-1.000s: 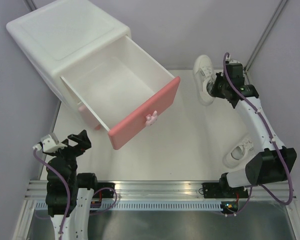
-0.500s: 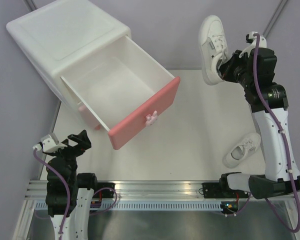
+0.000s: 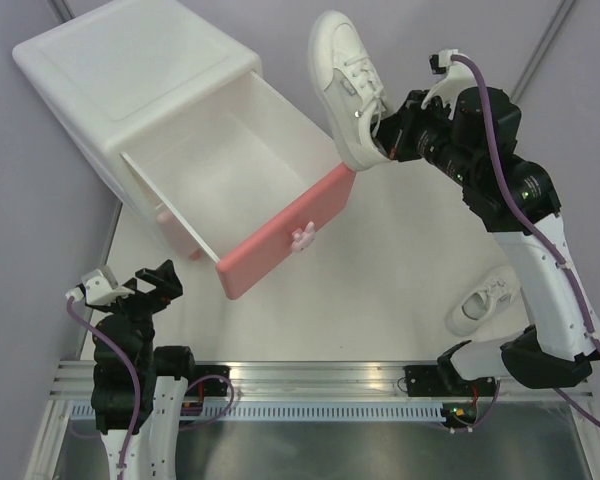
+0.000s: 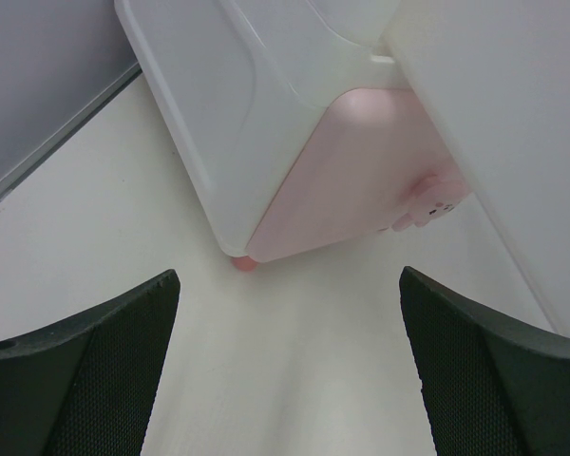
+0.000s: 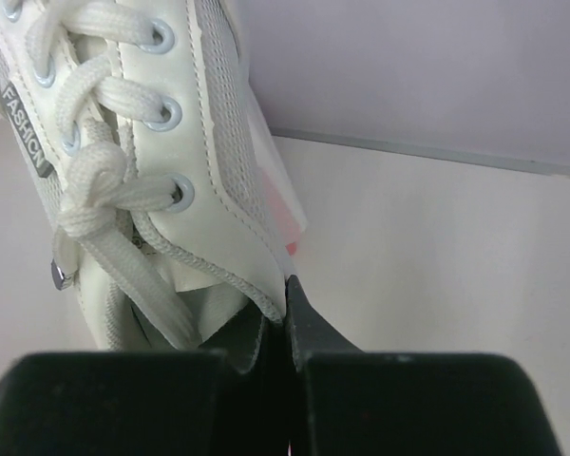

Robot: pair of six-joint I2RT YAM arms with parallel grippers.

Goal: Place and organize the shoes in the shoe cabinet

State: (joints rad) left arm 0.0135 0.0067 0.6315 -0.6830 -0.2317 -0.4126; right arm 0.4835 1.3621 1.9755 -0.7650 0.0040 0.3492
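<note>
Sneaker in air (image 3: 352, 90) all white w/ grey tag (image 5: 24, 131); 2nd sneaker (image 3: 483, 301) white too; cabinet (image 3: 120, 70) white, drawer front (image 3: 330, 195) pink, lower front (image 4: 351, 161) paler pink, surface (image 3: 400, 260) off-white

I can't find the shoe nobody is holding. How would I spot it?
Start at the white cabinet with its pink drawer pulled open, then look across the table to the near right side. The white sneaker there lies on the table; the other sneaker is in the air, pinched by the right gripper.
</note>
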